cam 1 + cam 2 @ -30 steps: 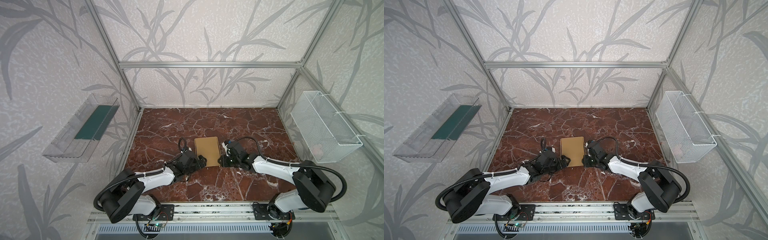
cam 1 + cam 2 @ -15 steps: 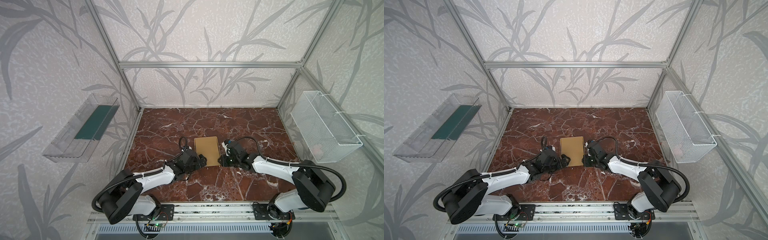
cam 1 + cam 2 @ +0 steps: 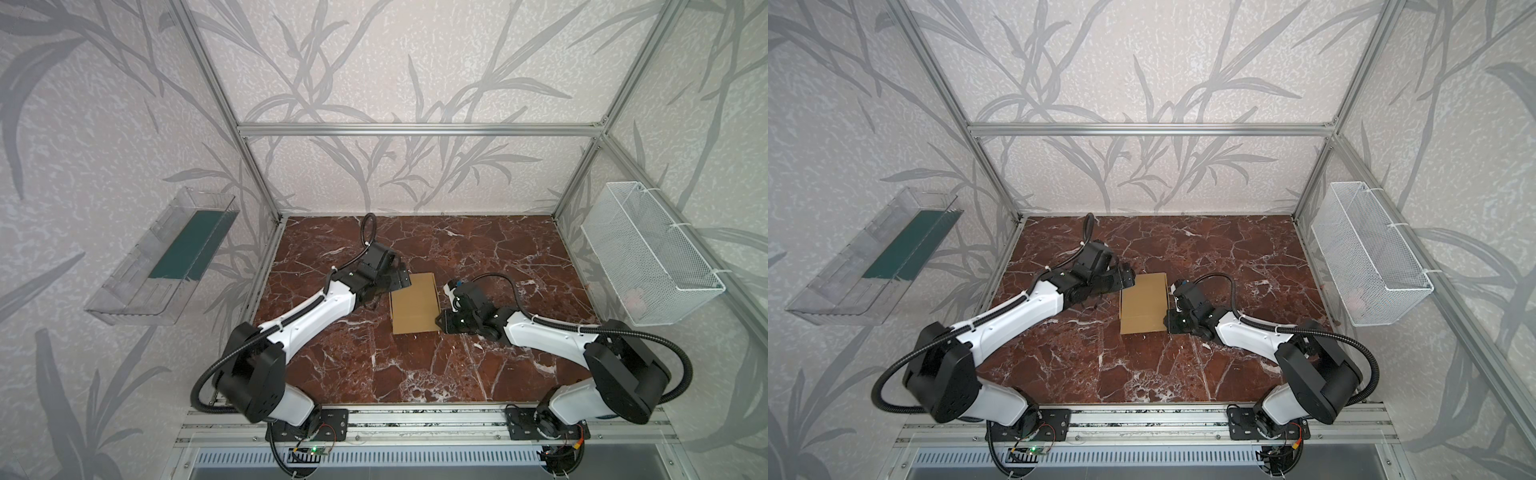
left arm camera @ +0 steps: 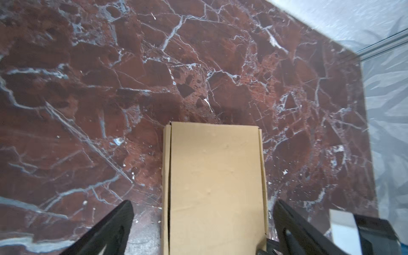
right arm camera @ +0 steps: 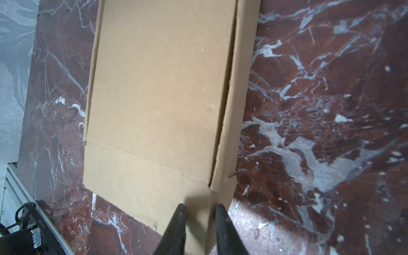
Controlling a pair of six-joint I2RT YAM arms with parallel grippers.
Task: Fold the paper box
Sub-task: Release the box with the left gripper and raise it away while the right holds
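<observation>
Paper box (image 3: 414, 303) lies flat on the red marble bench (image 3: 478, 257), approx mid-bench & between the two arms, long sides running front to back. It's folded up into a shallow closed mailer w/ the lid down, plain tan, no print. Left wrist view shows a narrow dark slit along one long side of the paper box (image 4: 216, 187), where lid meets side wall; a similar gap shows along the other long side in the right wrist view (image 5: 159, 88).

Left tool (image 3: 402, 279) sits at the box's far left corner, jaws spread as wide as they go, nothing held. In its wrist view the tool (image 4: 203, 202) straddles the box end, one finger (image 4: 110, 229) well clear of the cardboard, the other just beside the edge; can't tell if that one touches.

Right tool (image 3: 441, 323) is low at the near right corner. Jaws are nearly together, and in the wrist view (image 5: 199, 207) the box's corner wall sits between the fingertips (image 5: 181, 212), so it looks pinched on the cardboard.

Both top views agree on this layout (image 3: 1144, 304).

White wire basket (image 3: 648, 257) hangs on the right wall; clear tray (image 3: 162, 257) w/ a green sheet on the left wall.
</observation>
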